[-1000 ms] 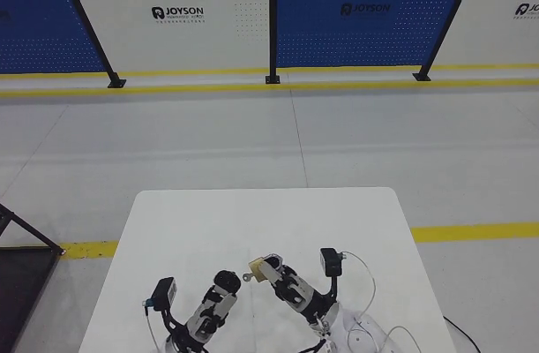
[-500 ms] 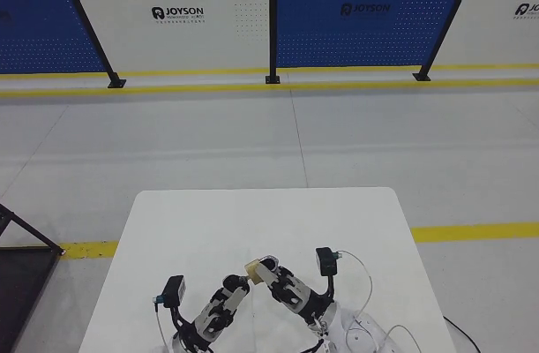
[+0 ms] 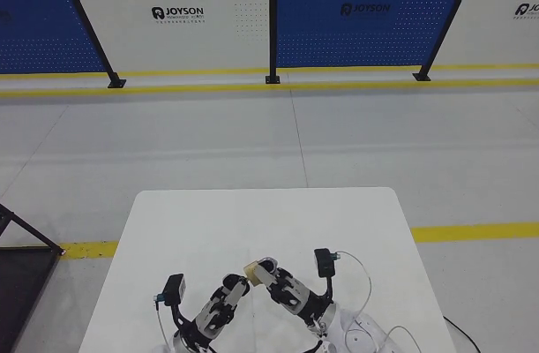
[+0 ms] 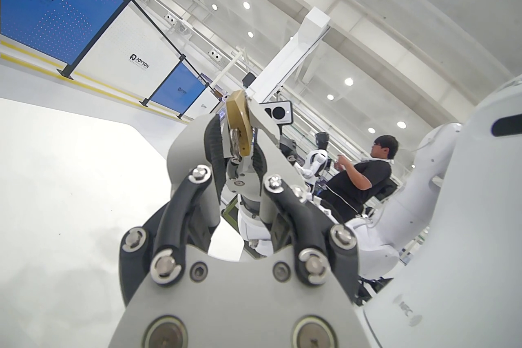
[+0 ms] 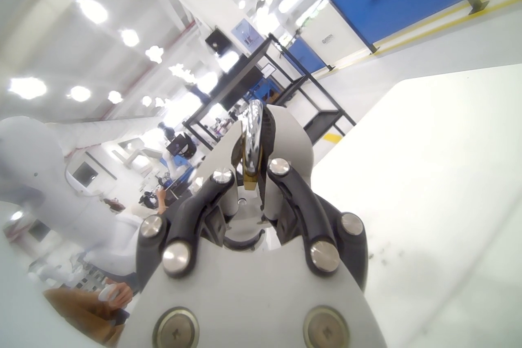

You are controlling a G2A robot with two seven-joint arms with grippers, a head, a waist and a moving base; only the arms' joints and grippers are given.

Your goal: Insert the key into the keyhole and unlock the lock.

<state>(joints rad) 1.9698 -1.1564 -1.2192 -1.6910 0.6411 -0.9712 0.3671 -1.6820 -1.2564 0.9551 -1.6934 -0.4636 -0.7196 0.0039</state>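
One grasp is made, another is still closing, above the white table (image 3: 251, 221): right gripper (image 5: 257, 129) clamping the brass chrome-shackled padlock (image 5: 249, 173), left gripper (image 4: 234, 129) closing around the small silver key (image 4: 233, 141), insertion depth unclear, not yet turning.

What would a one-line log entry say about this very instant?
right hand: shut on brass padlock | left hand: closing on key, tip at padlock | both over white table | key seated: cannot tell

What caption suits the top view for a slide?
Left gripper closes in on key at right gripper's brass padlock, above white table.
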